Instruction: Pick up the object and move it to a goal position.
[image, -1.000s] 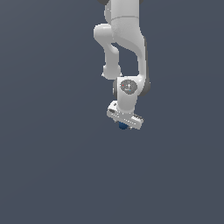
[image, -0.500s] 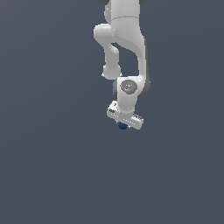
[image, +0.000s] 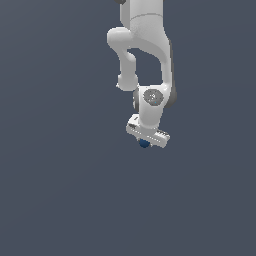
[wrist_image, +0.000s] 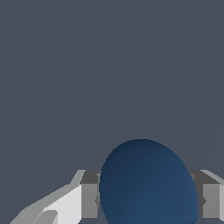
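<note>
My gripper (image: 145, 142) is clamped on the dark blue ball (wrist_image: 148, 183), held between its fingers (wrist_image: 89, 200). I judge this the carry step; next, travel steadily toward the goal, unseen here.

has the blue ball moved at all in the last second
Yes. In the exterior view the blue ball has moved slightly right under the gripper, and the arm's pose has shifted a little too.

arm (image: 145, 60), tool (image: 145, 142), ball (image: 144, 144), slight shift to the right
</note>
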